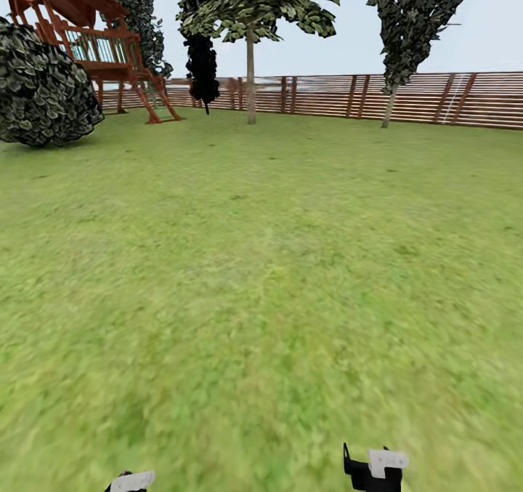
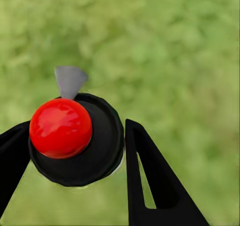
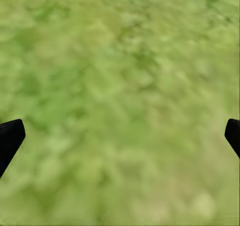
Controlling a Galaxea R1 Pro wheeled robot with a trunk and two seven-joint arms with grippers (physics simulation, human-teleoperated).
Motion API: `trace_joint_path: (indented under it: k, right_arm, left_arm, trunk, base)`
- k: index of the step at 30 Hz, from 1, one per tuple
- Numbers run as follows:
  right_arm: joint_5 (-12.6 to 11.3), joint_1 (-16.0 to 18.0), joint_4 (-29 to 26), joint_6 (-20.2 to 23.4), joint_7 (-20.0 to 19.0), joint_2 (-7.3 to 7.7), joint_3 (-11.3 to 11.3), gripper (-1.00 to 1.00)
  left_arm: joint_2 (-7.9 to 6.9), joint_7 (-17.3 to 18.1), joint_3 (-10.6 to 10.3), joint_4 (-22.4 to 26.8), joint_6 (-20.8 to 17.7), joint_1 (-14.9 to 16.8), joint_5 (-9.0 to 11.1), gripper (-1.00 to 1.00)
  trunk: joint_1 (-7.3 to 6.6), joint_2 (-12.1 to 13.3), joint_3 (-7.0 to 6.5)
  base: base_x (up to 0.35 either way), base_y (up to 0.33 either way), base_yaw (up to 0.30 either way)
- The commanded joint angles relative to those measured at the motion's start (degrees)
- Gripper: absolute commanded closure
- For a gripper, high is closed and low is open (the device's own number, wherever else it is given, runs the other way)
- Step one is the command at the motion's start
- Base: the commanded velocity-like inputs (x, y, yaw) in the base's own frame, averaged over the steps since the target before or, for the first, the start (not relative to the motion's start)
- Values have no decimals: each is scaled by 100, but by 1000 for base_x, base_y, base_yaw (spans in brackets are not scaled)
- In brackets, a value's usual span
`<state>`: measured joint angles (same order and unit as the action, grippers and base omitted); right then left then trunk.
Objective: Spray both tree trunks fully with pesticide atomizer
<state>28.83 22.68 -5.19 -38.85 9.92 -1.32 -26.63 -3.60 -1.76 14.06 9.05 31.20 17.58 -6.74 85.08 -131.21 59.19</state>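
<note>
While no writing is legible anywhere, the pesticide atomizer [image 2: 75, 141] sits clamped between the left gripper's [image 2: 75, 158] fingers [image 2: 150, 181] over grass [image 1: 261, 274]; the right gripper's [image 3: 120, 136] fingers [image 3: 10, 136] are spread apart.

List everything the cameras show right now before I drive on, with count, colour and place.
pesticide atomizer: one, dark body with red top and grey trigger, held between the left tool's fingers above grass
lawn: one, green, from the robot to the fence
fence: one, red-brown slats, across the far edge
trees: two, pale trunks with dark mottled foliage, one at far centre, the other at far right
dark shrub: one, near black, by the fence left of the centre tree
bush: one, dark green-grey, far left
play tower: one, red-brown, far left
left tool: one, black, shut on the atomizer
right tool: one, black, open over grass
</note>
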Motion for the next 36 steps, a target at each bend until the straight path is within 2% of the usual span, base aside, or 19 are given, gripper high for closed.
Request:
trace_joint_path:
  k: [1,12,36]
  right_arm:
    - [0,0,0,0,1,0,0,-100]
    - [0,-1,0,0,1,9,1,-100]
    - [0,-1,0,0,-8,9,3,-100]
  left_arm:
    - [0,-1,-2,1,0,0,2,100]
    - [0,0,0,1,0,0,6,100]
    - [0,0,0,1,0,0,6,100]
  trunk:
    - [0,0,2]
    - [0,0,7]
    - [0,0,7]
  base:
    - [339,0,265]
    - [339,0,39]
    - [338,87,0]
